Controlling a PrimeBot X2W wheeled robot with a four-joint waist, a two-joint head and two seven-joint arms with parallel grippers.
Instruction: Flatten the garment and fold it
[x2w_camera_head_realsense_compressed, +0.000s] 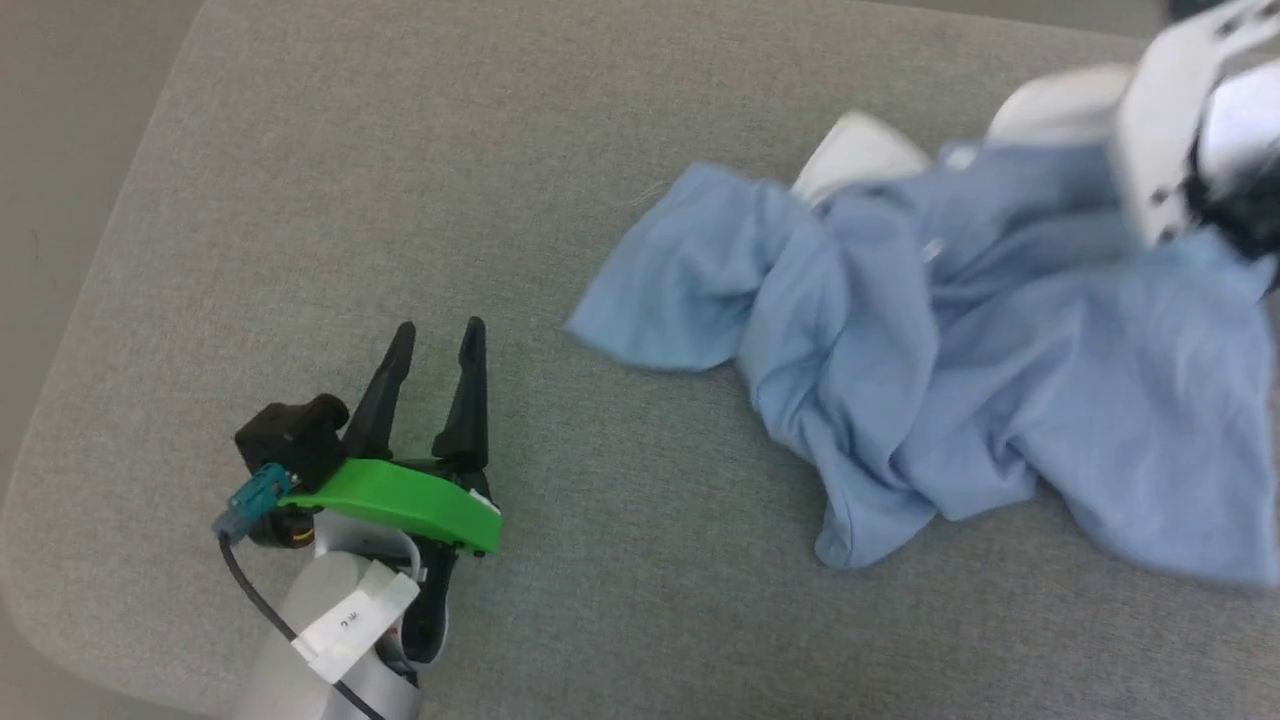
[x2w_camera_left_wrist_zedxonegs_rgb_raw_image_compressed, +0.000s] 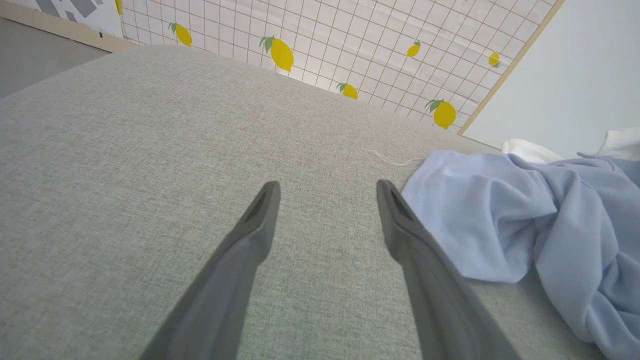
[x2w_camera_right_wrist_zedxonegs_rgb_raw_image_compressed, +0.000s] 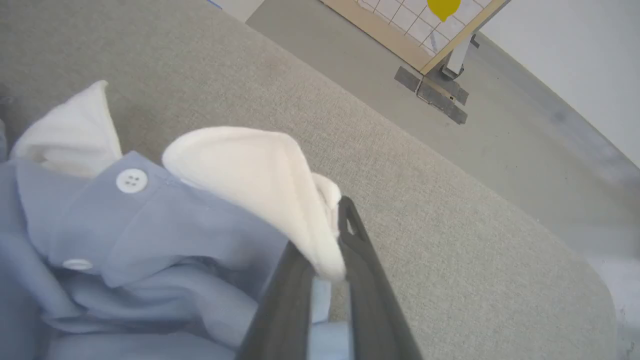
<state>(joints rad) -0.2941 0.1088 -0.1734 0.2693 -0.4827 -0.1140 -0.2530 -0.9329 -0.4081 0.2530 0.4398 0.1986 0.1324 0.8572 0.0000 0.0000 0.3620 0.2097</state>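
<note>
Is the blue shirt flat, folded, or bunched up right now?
Bunched up. The shirt lies in a creased heap on the gray cushion, and its white collar is curled over, pinched in the right gripper.

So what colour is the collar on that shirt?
White collar on a light blue garment; the right wrist view shows it best.

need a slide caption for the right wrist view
Right tool pinches the white collar of a crumpled light blue shirt on a grey cushion.
</note>
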